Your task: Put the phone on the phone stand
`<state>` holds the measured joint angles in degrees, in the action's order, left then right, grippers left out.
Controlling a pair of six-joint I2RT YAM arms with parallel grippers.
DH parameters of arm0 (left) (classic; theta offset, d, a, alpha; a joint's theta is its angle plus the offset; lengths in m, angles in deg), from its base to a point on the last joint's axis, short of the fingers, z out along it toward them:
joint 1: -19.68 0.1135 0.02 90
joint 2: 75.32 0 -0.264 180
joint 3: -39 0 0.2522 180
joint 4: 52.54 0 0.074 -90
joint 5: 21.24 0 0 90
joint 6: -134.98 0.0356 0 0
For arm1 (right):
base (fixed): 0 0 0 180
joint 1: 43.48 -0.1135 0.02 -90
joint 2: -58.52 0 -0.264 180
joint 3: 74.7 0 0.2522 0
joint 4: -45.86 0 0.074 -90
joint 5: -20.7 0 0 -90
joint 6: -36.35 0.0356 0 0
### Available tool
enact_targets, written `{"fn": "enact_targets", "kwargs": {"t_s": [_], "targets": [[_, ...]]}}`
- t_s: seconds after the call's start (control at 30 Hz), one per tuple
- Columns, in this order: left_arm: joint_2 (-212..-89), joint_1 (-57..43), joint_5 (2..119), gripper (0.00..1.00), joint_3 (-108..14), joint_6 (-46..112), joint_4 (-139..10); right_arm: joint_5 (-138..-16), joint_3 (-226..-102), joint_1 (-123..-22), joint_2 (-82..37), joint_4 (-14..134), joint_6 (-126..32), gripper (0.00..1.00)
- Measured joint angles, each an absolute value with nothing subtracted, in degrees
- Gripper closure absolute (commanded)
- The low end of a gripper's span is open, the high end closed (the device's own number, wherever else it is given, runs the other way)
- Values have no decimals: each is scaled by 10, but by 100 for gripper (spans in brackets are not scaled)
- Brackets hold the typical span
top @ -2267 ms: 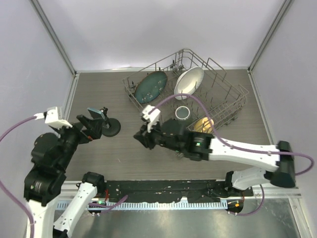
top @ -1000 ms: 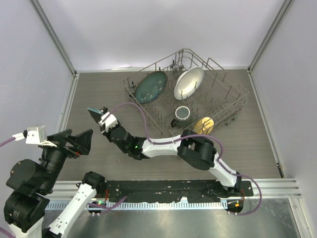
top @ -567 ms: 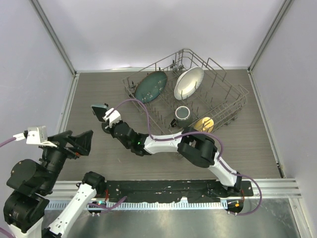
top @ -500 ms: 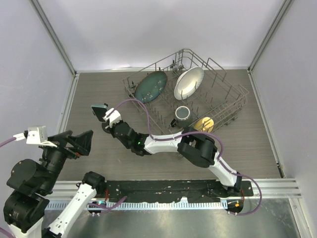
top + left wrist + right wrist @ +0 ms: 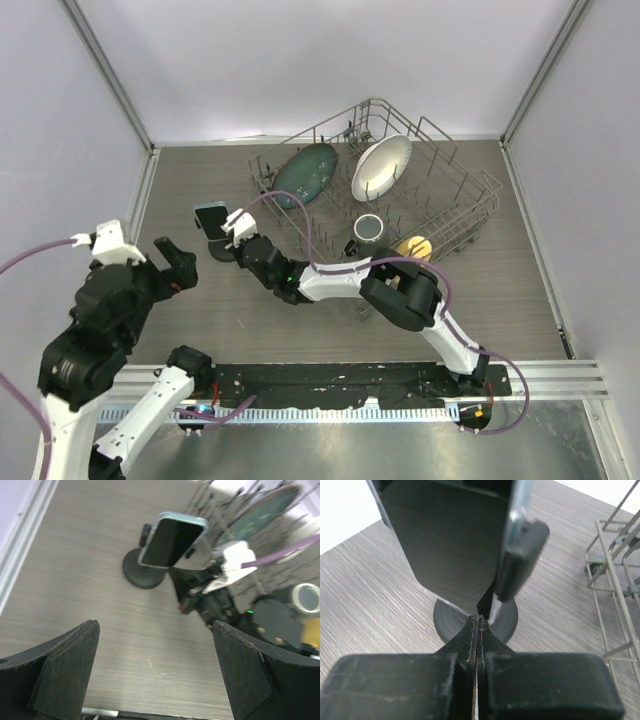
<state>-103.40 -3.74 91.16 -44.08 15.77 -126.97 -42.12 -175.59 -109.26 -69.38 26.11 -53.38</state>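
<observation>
The phone [image 5: 172,540] leaned in the phone stand [image 5: 144,575] on the table [image 5: 75,580]. Right end effector [image 5: 479,616] was clenched just below it; left end effector [image 5: 155,630] hung released, well apart

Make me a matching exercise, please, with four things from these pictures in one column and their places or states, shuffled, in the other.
Things:
1. phone
2. left gripper
3. right gripper
4. cup

Places or states:
A. shut
B. in the rack
C. on the stand
D. open

Pairs: 1-C, 2-D, 3-A, 4-B.
</observation>
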Motion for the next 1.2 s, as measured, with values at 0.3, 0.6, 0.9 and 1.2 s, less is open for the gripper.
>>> {"fn": "enact_targets", "kwargs": {"t_s": [0.3,0.6,0.9,1.2], "targets": [[-1175,-37,951,0,-434,190,-1291,-512,-1532,-1089,-568,182,-515,96],[-1254,-38,942,0,-429,245,-1213,-558,-1471,-1094,-515,85,-513,96],[-1368,-37,930,0,-430,292,-1145,-596,-1461,-1116,-515,69,-523,96],[-1418,-11,932,0,-448,289,-1115,-605,-1458,-1139,-515,52,-536,96]]}}
